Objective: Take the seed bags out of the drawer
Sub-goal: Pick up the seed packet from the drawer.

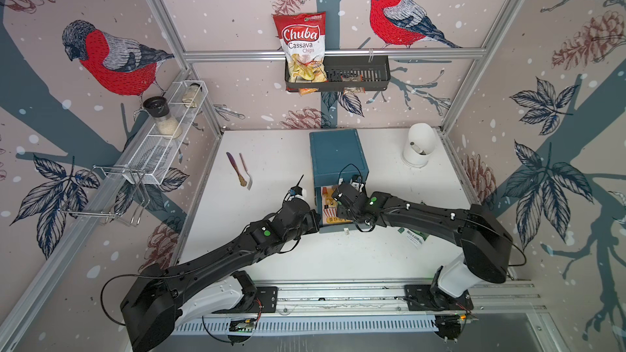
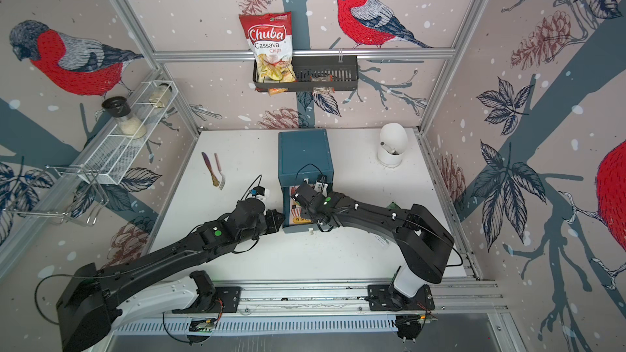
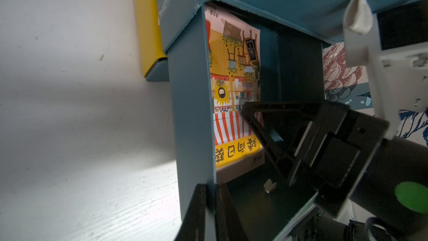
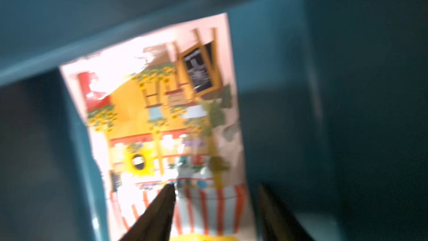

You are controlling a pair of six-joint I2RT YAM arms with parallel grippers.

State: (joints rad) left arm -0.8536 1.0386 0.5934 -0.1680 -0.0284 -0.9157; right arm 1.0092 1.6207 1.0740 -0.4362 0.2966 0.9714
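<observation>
A blue cabinet [image 1: 335, 154] stands mid-table with its drawer [image 1: 338, 230] pulled out toward me. A cream-orange striped seed bag [image 1: 327, 213] [image 3: 234, 89] [image 4: 162, 124] lies flat inside the drawer. My left gripper [image 3: 210, 195] [image 1: 316, 221] is shut on the drawer's left side wall [image 3: 192, 112]. My right gripper [image 4: 216, 188] [image 1: 333, 198] reaches down into the drawer and is open; one fingertip [image 4: 170, 191] is over the bag's striped end, the other is off its edge. A green-and-white packet [image 1: 415, 237] lies on the table, partly hidden under my right forearm.
A red Chuba chips bag [image 1: 301, 45] sits in a black basket [image 1: 372, 72] on the back wall. A knife and fork [image 1: 238, 171] lie left of the cabinet, a white container [image 1: 418, 145] at the back right, and a wire shelf [image 1: 162, 143] with jars on the left wall.
</observation>
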